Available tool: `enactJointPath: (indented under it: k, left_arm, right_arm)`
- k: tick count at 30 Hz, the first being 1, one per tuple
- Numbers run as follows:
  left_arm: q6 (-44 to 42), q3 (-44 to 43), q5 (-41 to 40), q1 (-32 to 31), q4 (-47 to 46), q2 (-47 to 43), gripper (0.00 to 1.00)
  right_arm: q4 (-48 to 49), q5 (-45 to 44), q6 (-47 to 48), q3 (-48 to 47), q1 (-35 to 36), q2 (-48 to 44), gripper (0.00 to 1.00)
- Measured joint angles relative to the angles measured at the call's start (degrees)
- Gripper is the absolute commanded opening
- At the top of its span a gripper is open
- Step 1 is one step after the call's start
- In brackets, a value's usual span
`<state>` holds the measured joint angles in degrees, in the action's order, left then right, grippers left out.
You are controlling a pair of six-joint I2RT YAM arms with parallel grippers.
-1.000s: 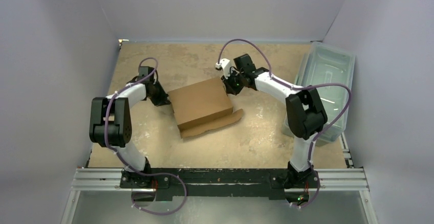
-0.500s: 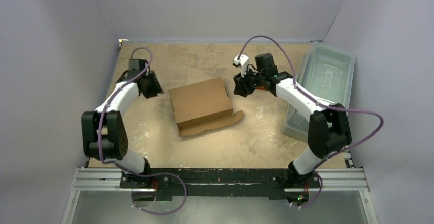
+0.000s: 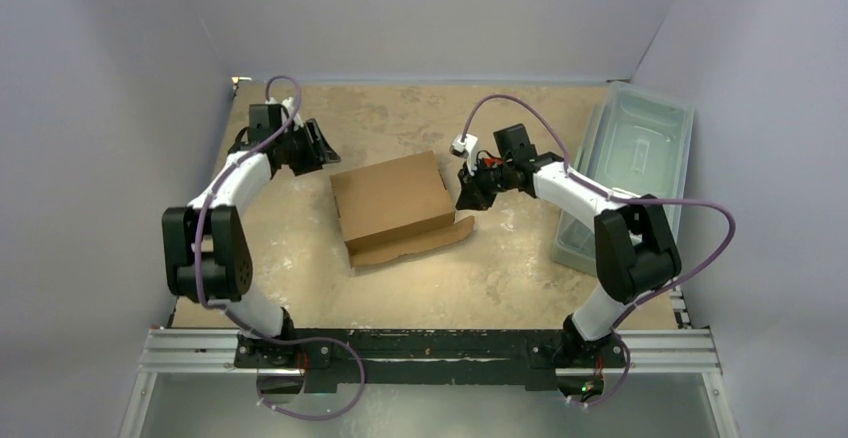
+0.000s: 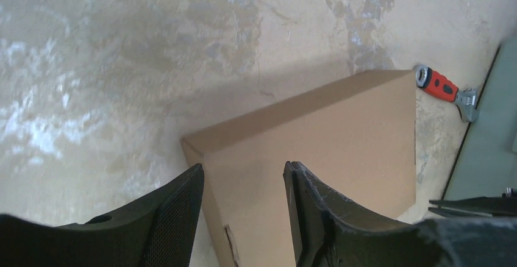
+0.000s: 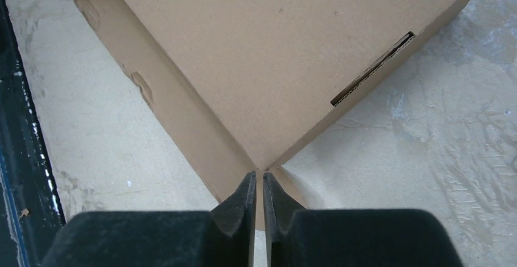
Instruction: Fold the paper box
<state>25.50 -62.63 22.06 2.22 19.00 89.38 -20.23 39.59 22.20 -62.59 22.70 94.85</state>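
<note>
The paper box (image 3: 390, 198) lies closed in the middle of the table, brown and shallow, with one flap (image 3: 415, 242) spread flat at its near side. My left gripper (image 3: 320, 145) hovers off the box's far left corner, open, with nothing in it. In the left wrist view the box (image 4: 323, 139) shows beyond my gripper (image 4: 244, 178) and its two spread fingers (image 4: 174, 218). My right gripper (image 3: 468, 198) is at the box's near right corner. There its fingertips (image 5: 247, 188) stand a thin slit apart, pointing at the corner of the box (image 5: 274, 66) above the flap (image 5: 177, 121).
A translucent grey-green plastic bin (image 3: 632, 173) stands along the right side, under the right arm. A red-handled wrench (image 4: 440, 85) lies on the table just beyond the box, next to the bin's edge (image 4: 488, 139). The black frame rail (image 5: 12, 127) runs along the near edge.
My left gripper drew back from the box's left side toward the far left and opened. My right gripper swung from the far right corner to the near right corner, opening and then closing.
</note>
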Motion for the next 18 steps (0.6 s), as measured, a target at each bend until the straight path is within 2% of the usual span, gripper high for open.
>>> enactJointPath:
  k: [7,18]
  left_arm:
    - [-2.67,-9.99,2.58,-0.72,-3.30,13.00,0.51]
    - [-6.27,-13.53,2.62,-1.36,-3.02,21.09,0.48]
  right_arm:
    - [-2.86,-3.82,1.33,-0.94,0.00,2.08,0.01]
    - [-7.02,-8.79,2.54,-7.54,2.19,10.73,0.01]
